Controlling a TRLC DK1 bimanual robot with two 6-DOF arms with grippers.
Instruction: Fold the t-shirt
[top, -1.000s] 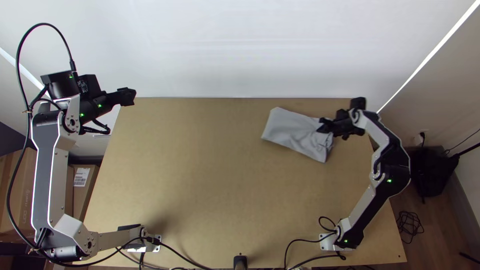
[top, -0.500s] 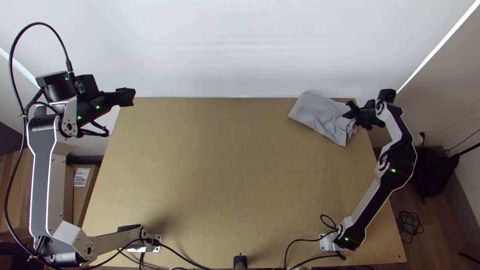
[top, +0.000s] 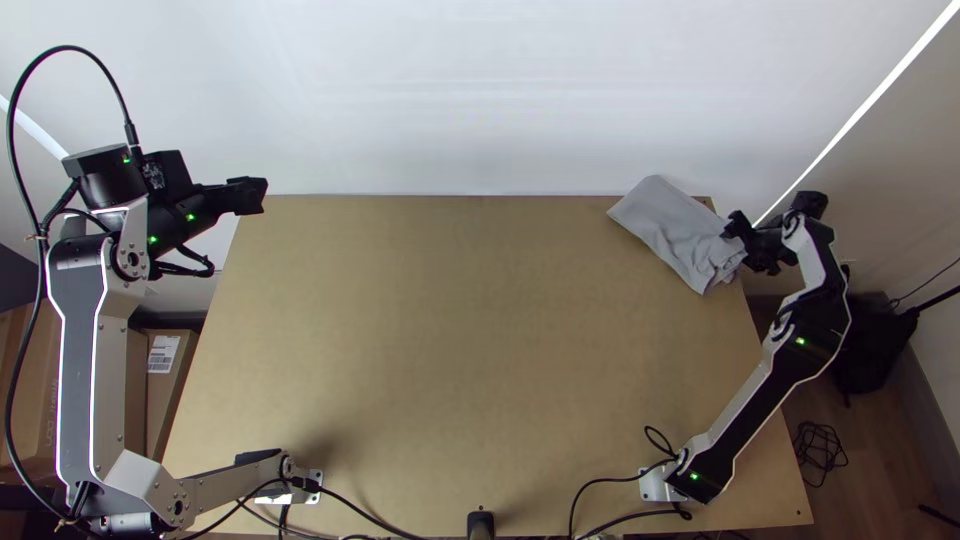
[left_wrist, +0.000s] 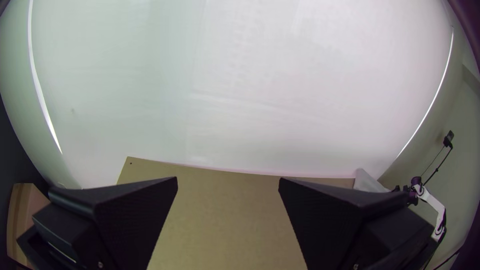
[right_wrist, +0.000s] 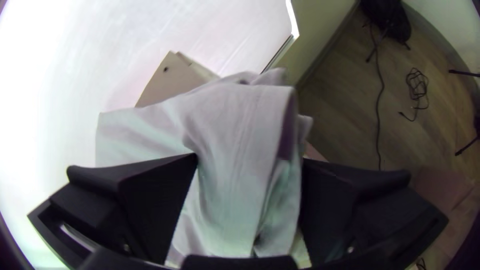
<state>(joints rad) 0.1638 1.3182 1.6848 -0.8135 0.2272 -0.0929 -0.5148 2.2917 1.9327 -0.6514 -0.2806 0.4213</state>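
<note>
T-shirt (top: 668, 226): folded bundle, upper right of frame, at tabletop (top: 450, 350) corner, held in the right gripper and being moved. Right gripper (right_wrist: 248, 157): cloth gripped between fingers. Left gripper (left_wrist: 228, 181): fingers wide, empty.

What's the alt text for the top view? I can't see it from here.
A folded grey t-shirt, rumpled near the right gripper, is at the table's far right corner; the left gripper is away at the far left.
</note>
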